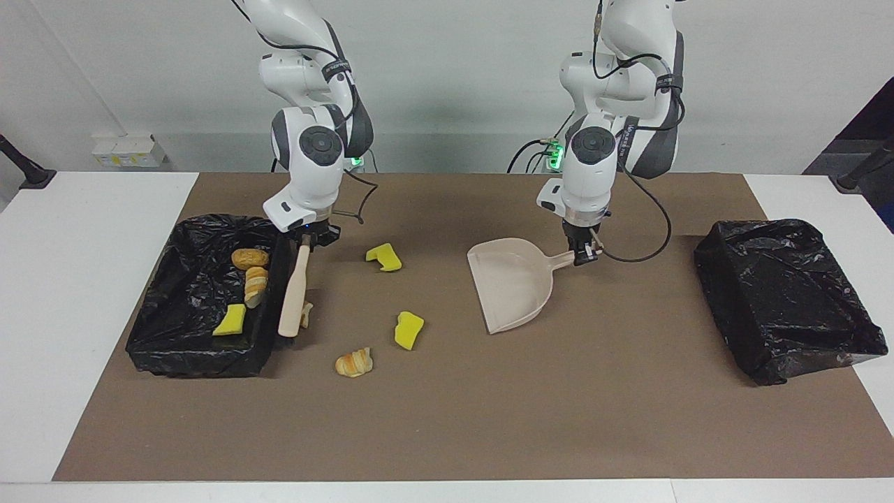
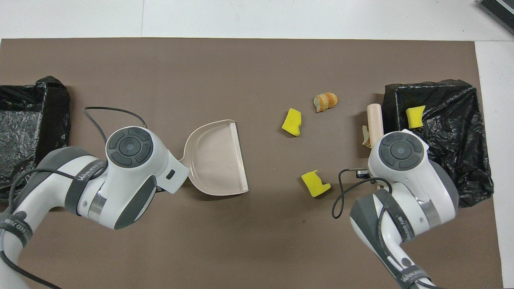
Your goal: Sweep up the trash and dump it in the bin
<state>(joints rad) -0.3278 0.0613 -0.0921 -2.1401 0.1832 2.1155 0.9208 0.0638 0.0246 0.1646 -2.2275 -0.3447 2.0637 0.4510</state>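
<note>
My right gripper is shut on the beige brush. The brush hangs bristles-down against the wall of the black-lined bin at the right arm's end. A bread piece lies right beside the bristles, partly hidden. On the mat lie two yellow sponge chunks and a bread piece. In the bin lie two bread pieces and a sponge chunk. My left gripper is shut on the handle of the beige dustpan, which rests on the mat.
A second black-lined bin stands at the left arm's end. A brown mat covers the table. In the overhead view the brush lies along the bin, and the arms' wrists hide both grippers.
</note>
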